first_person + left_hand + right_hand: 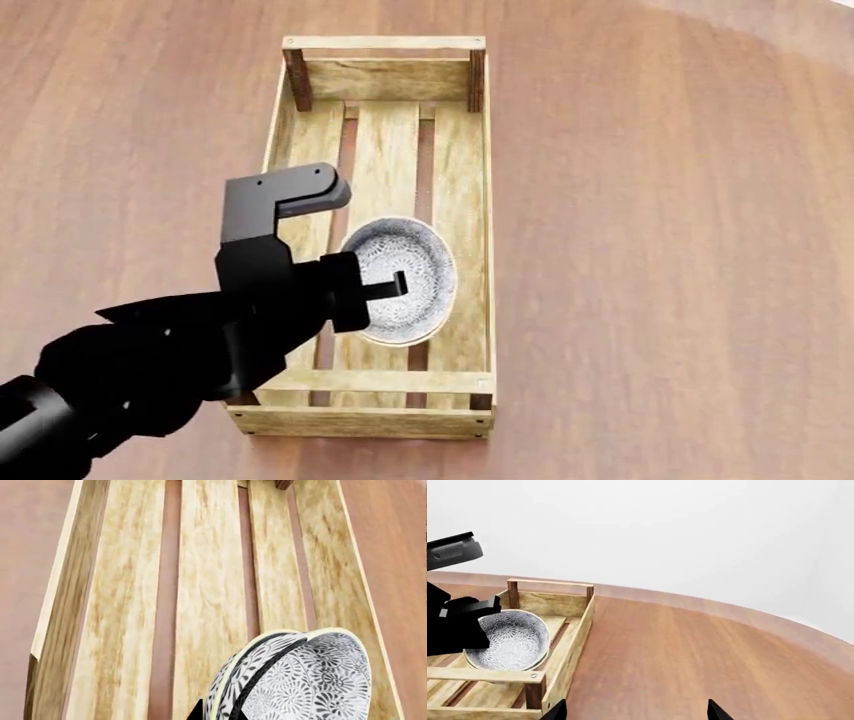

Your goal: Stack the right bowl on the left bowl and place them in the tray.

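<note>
Two black-and-white patterned bowls sit nested one inside the other, the inner bowl [320, 680] within the outer bowl [225, 682]. In the head view the bowl stack [407, 275] hangs tilted over the front half of the tray [387, 42], a long light-wood crate. I cannot tell whether the stack touches the slat floor. My left gripper [218, 713] is shut on the stack's rim, one finger on each side of it. My right gripper [634, 712] is open over bare table beside the tray [577, 630], with nothing in it.
The tray's far half [207, 555] shows three bare slats with gaps between them. Brown wooden tabletop [667, 250] surrounds the tray on all sides. My left arm [160, 370] reaches in from the tray's near left corner.
</note>
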Robot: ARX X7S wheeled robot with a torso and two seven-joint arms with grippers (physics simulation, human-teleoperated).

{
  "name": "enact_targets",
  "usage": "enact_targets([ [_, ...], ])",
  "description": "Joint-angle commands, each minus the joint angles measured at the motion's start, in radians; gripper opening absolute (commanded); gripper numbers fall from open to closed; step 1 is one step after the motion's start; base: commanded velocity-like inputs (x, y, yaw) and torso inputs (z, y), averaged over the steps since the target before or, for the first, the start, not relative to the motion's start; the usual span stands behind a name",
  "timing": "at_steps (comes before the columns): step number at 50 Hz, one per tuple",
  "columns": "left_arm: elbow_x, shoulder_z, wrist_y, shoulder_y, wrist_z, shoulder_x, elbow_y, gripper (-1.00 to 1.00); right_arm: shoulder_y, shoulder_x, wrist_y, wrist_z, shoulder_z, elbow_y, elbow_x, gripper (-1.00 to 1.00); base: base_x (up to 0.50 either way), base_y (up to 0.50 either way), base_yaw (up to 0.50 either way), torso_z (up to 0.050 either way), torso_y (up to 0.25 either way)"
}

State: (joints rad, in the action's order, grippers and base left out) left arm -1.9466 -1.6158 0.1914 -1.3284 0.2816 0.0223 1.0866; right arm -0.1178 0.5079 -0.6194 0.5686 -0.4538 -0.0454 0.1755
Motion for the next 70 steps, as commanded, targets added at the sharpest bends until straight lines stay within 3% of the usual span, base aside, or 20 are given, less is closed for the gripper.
enact_targets([
  [1, 0.011, 0.003, -0.04, -0.012, -0.094, -0.022, 0.003, 1.0, 0.011, -0.02, 0.01, -0.021, 0.023, -0.012, -0.016, 1.0, 0.0, 0.0, 0.0, 0.0, 0.0],
  [22, 0.205, 0.009, -0.203, -0.095, -0.101, -0.021, -0.121, 1.0, 0.001, -0.022, 0.017, -0.018, 0.011, 0.009, -0.037, 1.0, 0.0, 0.0, 0.0, 0.0, 0.0],
  [26, 0.206, 0.018, -0.21, -0.103, -0.068, 0.011, -0.207, 1.0, -0.007, -0.019, 0.023, -0.012, 0.012, 0.026, -0.042, 1.0, 0.0, 0.0, 0.0, 0.0, 0.0],
  [39, 0.296, 0.039, -0.279, -0.179, 0.296, 0.319, -0.961, 1.0, -0.108, 0.01, 0.05, 0.04, 0.02, 0.182, -0.134, 1.0, 0.0, 0.0, 0.0, 0.0, 0.0],
  [49, 0.403, 0.04, -0.292, -0.23, 0.479, 0.475, -1.385, 1.0, -0.168, 0.015, 0.058, 0.061, 0.011, 0.264, -0.205, 1.0, 0.0, 0.0, 0.0, 0.0, 0.0],
  [59, 0.681, -0.009, -0.264, -0.228, 0.622, 0.634, -1.764, 1.0, -0.168, 0.008, 0.071, 0.051, -0.008, 0.273, -0.222, 1.0, 0.0, 0.0, 0.0, 0.0, 0.0],
  [70, 1.037, -0.076, -0.176, -0.171, 0.777, 0.79, -1.999, 1.0, -0.152, 0.004, 0.077, 0.041, -0.017, 0.269, -0.213, 1.0, 0.0, 0.0, 0.0, 0.0, 0.0],
])
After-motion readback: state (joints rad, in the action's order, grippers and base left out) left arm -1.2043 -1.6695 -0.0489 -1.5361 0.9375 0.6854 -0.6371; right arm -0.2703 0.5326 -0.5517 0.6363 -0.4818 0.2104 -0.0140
